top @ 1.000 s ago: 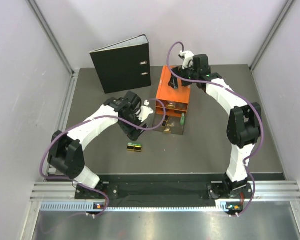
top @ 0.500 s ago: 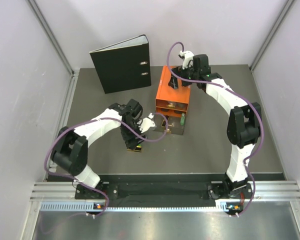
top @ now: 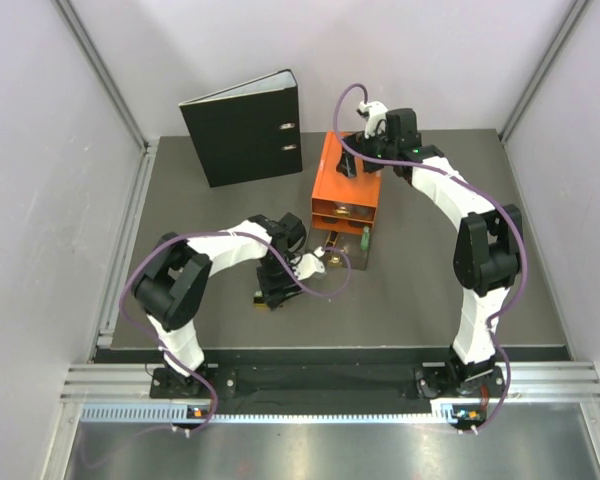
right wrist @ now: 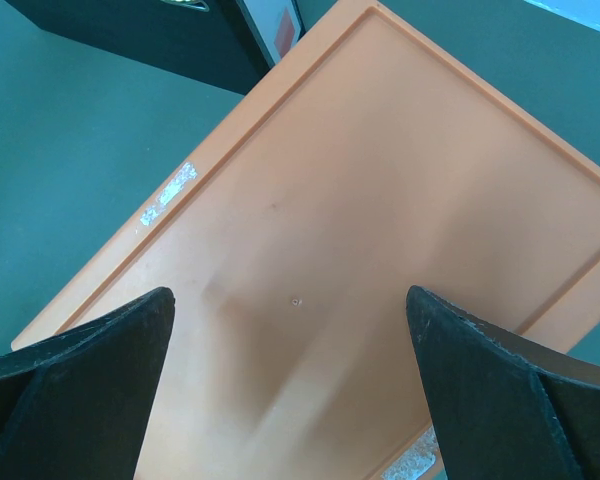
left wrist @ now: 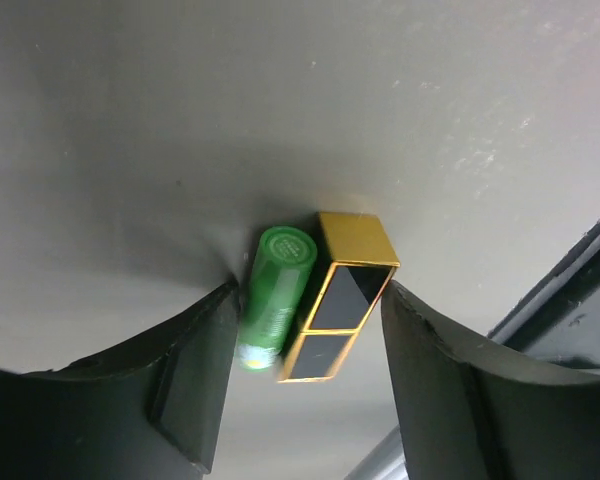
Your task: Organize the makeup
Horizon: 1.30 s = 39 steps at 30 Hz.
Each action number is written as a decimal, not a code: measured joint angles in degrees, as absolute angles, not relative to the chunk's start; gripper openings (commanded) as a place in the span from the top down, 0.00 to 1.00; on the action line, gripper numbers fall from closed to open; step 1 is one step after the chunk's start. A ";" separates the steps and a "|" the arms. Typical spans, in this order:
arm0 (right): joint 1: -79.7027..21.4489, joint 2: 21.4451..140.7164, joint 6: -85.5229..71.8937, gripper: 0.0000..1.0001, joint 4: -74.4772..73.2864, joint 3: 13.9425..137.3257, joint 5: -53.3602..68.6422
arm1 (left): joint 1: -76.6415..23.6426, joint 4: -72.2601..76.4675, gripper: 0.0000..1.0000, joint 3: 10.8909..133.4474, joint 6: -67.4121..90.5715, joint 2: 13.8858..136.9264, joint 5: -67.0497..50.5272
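Bracketing two pieces in one grab

Left gripper (left wrist: 310,300) sits low on the table (left wrist: 280,90), jaws half-wide, nothing visibly pinched. Green stick (left wrist: 273,290) lies just inside one jaw. Black-gold case (left wrist: 342,300) touches it, corner by the other jaw. I'd squeeze slow and centred, else one piece squirts out. Arm folded, elbow out, wrist pitched down. Right gripper (right wrist: 288,300) hangs wide over the orange box (right wrist: 380,150).

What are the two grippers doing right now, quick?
Left gripper: jaws around the green stick and black-gold case; grip cannot be told.
Right gripper: open, empty, over the orange drawer box.
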State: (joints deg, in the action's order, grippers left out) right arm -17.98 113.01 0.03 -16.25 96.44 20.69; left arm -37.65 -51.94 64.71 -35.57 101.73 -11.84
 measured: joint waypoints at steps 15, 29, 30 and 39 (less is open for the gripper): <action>-17.93 113.01 0.03 0.00 -16.25 96.44 20.73 | -38.11 -52.95 0.81 67.11 -33.26 104.51 -8.51; -17.93 113.01 0.03 0.00 -16.25 96.44 20.75 | -38.17 -53.69 0.90 74.70 -31.40 105.86 -6.28; -17.93 113.01 0.03 0.00 -16.25 96.44 20.75 | -38.13 -53.69 0.90 75.42 -31.38 105.86 -6.11; -17.93 113.01 0.03 0.00 -16.23 96.44 20.82 | -37.93 -57.14 0.90 87.33 -31.46 105.84 -5.08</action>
